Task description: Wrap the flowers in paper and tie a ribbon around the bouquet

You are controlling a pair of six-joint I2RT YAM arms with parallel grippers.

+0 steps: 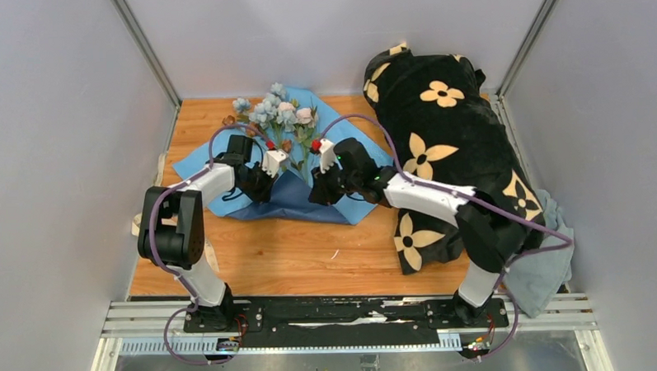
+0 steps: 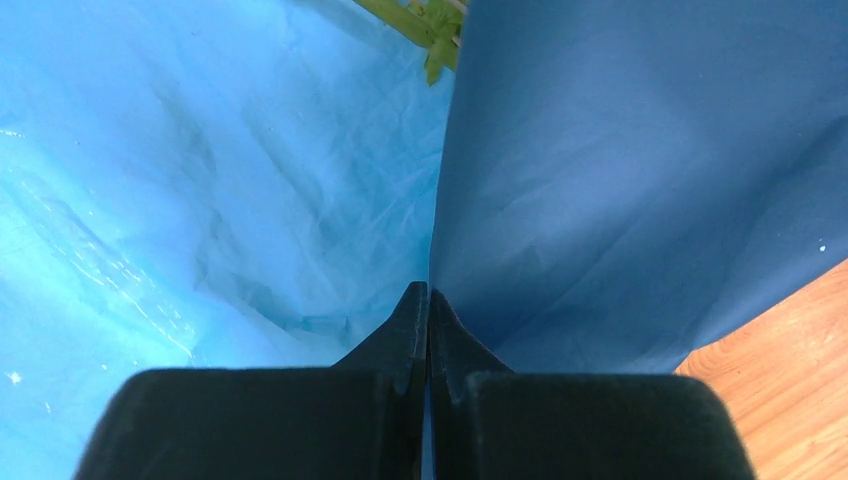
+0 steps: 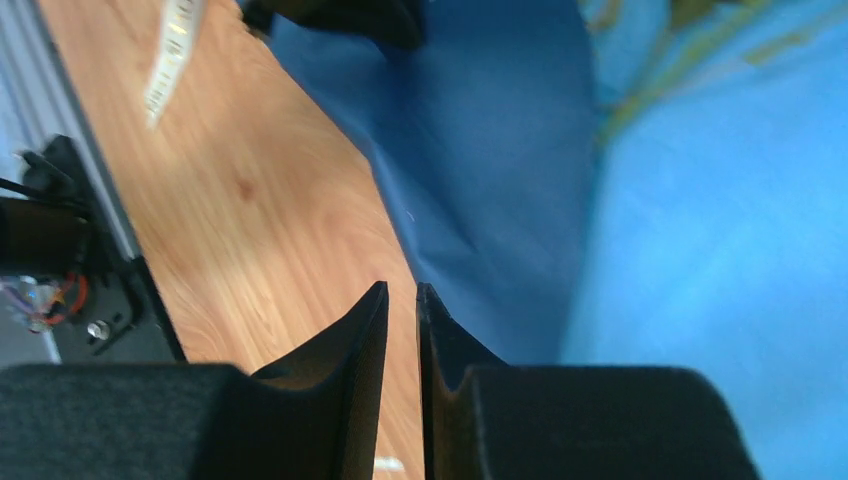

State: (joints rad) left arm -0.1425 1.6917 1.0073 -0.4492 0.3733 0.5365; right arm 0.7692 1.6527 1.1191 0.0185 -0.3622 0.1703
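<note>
Clamped with the left gripper (image 2: 428,292) on a fold of the paper (image 2: 250,180), navy face against light blue. Slightly parted, gripping nothing, the right gripper (image 3: 400,290) at the paper's near navy edge over the table (image 3: 260,230). Farther back on the paper, the flowers (image 1: 277,113), blooms at the far end

Black-and-white arms (image 1: 205,183) carry purple cables (image 1: 357,116) and black tapered pincer fingers (image 2: 405,330).

Place: robot lab test cell
Walls: plain grey panels (image 1: 52,146) on three sides, metal posts (image 1: 146,50) at the corners
Table: wood table (image 1: 311,244), boxed in
Mount: metal rail (image 1: 346,317) holding left arm (image 1: 182,228) and right arm (image 1: 441,200), purple cables (image 1: 167,344) loose
</note>
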